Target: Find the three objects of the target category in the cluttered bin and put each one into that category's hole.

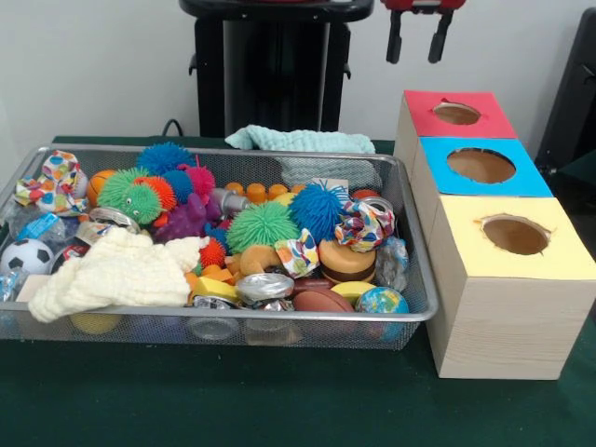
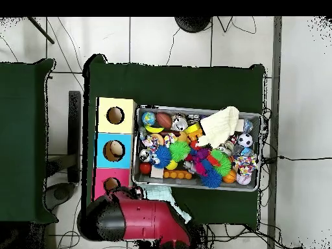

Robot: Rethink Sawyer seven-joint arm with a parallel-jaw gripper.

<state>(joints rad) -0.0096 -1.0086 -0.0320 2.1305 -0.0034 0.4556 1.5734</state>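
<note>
**Red and black arm, dark fingers**

The end effector [image 1: 418,37] has two slim, dark, flat fingers [image 1: 395,39] hanging from a red block. Left of it stands a glossy black pedestal [image 1: 276,70] with a wide black cap. From overhead the arm [image 2: 139,220] is a bulky crimson shell with a rounded black joint at one end.

Bin [image 1: 414,312] sits on table [image 1: 279,400], packed with toys. Knitted cloth [image 1: 112,270] lies atop toys at bin's front left in front view. Three boxes [image 1: 503,279] stand in row just right of bin. Folded towel [image 1: 298,140] lies behind bin.
</note>
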